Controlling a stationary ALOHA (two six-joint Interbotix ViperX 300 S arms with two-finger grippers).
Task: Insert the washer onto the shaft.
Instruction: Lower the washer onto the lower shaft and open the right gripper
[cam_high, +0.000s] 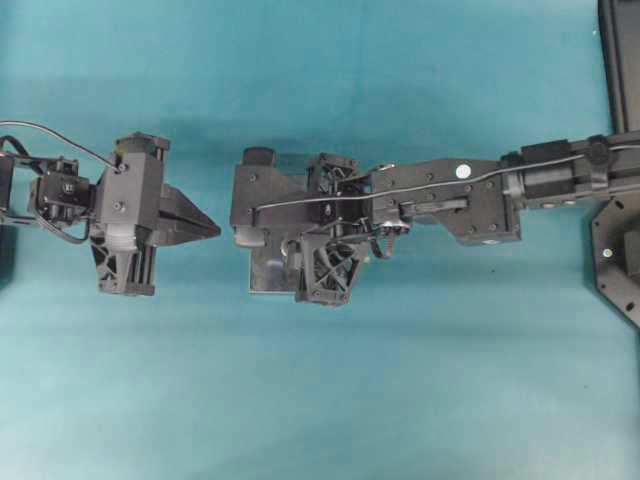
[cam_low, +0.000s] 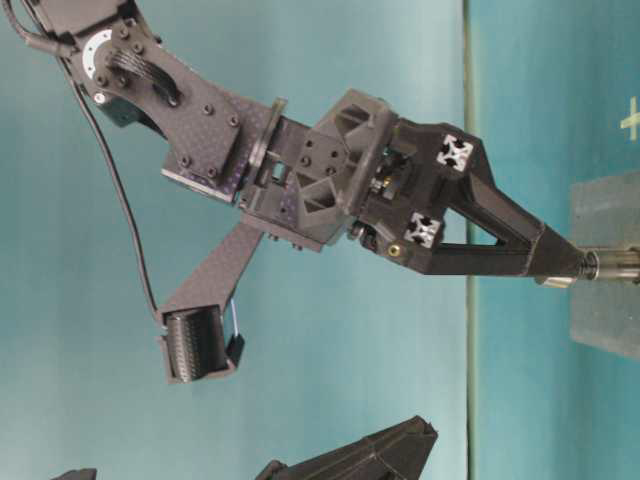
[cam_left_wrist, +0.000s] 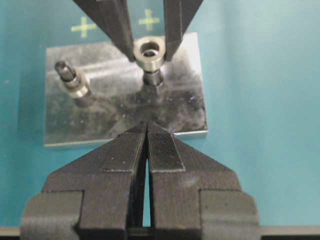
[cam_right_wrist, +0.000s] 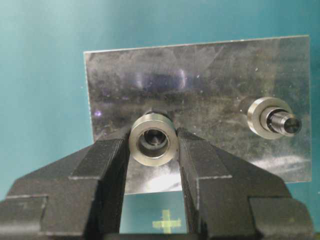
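Washer (cam_right_wrist: 153, 138) sits pinched between the right gripper's (cam_right_wrist: 154, 150) fingers, that arm slanting down over the metal plate (cam_right_wrist: 200, 75) onto a shaft (cam_left_wrist: 152, 78), while the left gripper (cam_left_wrist: 147, 145) hovers pressed together off the plate's edge.

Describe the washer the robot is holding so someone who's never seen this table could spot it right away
Find the grey metal plate on the teal table. Two shafts stand on it; the washer, a silver ring, sits over one, pinched in the right gripper. The other ring rests free, ungripped.
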